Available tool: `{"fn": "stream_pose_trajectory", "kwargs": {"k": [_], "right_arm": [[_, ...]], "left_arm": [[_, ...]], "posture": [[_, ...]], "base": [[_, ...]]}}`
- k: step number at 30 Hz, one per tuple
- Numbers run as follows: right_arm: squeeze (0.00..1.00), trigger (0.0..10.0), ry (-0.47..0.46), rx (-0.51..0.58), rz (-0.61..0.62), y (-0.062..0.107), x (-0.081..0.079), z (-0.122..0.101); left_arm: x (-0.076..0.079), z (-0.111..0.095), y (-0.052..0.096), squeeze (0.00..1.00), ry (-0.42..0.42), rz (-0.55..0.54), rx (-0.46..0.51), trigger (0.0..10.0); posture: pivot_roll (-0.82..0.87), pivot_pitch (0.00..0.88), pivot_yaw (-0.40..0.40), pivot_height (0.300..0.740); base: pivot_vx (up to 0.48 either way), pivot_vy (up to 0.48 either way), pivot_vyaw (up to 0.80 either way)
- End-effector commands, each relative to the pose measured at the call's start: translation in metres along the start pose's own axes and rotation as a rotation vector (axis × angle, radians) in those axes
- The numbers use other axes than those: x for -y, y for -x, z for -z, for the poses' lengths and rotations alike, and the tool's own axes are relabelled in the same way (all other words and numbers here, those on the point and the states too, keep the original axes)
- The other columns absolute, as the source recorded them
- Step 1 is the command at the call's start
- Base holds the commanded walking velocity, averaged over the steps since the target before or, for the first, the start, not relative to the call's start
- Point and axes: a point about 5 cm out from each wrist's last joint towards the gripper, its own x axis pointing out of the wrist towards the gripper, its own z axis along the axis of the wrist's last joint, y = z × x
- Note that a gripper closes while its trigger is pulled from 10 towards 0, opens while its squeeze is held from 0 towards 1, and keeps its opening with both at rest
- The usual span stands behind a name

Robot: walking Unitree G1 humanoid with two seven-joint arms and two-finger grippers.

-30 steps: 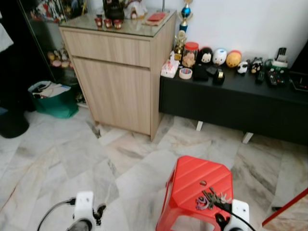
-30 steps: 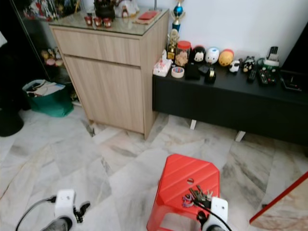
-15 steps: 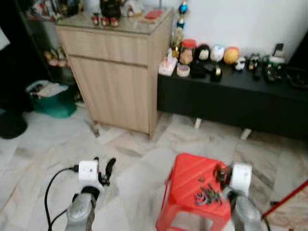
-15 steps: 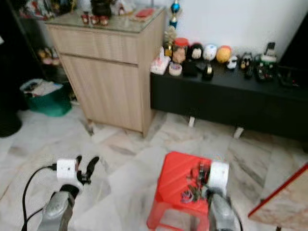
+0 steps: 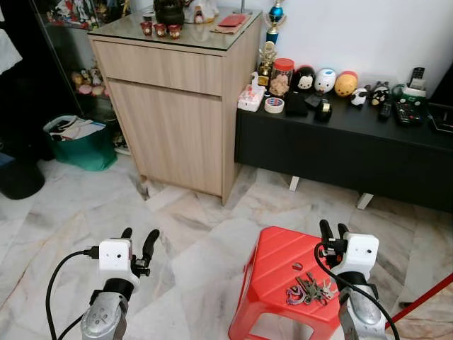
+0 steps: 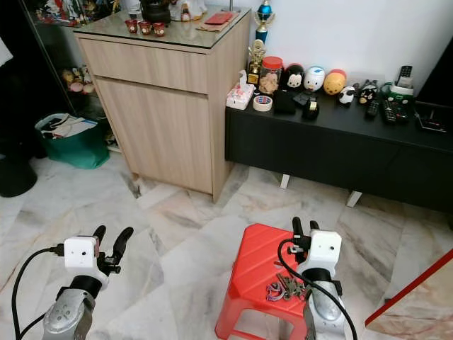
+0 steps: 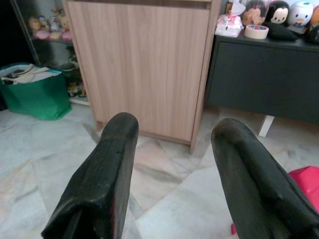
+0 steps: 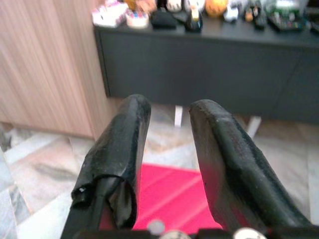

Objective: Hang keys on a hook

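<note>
A bunch of keys lies on the top of a red plastic stool, toward its near right corner. My right gripper is raised just above and beyond the keys, open, with nothing between its fingers. My left gripper is held up over the marble floor to the left of the stool, also open and holding nothing. In the right wrist view the black fingers point over the stool top at the black cabinet. No hook can be made out in any view.
A wooden cabinet with a glass top stands ahead on the left. A low black sideboard with toys and remotes runs along the wall. A green bag sits at far left. A red-edged board juts in at lower right.
Both arms have risen from the bottom edge into view. The right gripper came up from beside the keys to above them; the keys stayed on the stool.
</note>
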Motion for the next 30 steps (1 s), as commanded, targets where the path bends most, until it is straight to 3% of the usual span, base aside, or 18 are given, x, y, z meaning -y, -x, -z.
{"fn": "stream_pose_trajectory", "kwargs": {"k": [1,5,14,21,30], "right_arm": [[0.0,10.0,0.006,-0.029,0.0,0.0,-0.003,0.003],[0.0,10.0,0.018,-0.09,0.008,-0.004,-0.005,0.006],[0.0,10.0,0.025,-0.102,-0.002,-0.008,-0.003,0.004],[0.0,10.0,0.012,-0.122,-0.031,-0.008,-0.012,0.007],[0.0,10.0,0.006,-0.129,-0.054,-0.01,-0.016,0.007]], "left_arm": [[0.0,-0.004,-0.003,0.0,0.001,0.001,-0.001,10.0],[0.001,-0.004,-0.004,0.0,0.01,0.0,-0.009,10.0],[0.006,0.0,-0.002,0.0,0.017,0.015,-0.032,10.0],[0.006,0.001,-0.002,0.0,0.013,0.021,-0.043,10.0],[0.008,0.004,-0.001,0.0,0.016,0.031,-0.066,10.0]], "posture": [[0.04,0.0,-0.024,0.74],[0.04,0.0,-0.02,0.74],[0.04,0.0,-0.018,0.69],[0.04,0.0,-0.017,0.64],[0.04,0.0,-0.017,0.635]], "base": [[0.0,0.0,0.0],[0.0,0.0,0.0],[0.0,0.0,0.0],[0.0,0.0,0.0],[0.0,0.0,0.0]]}}
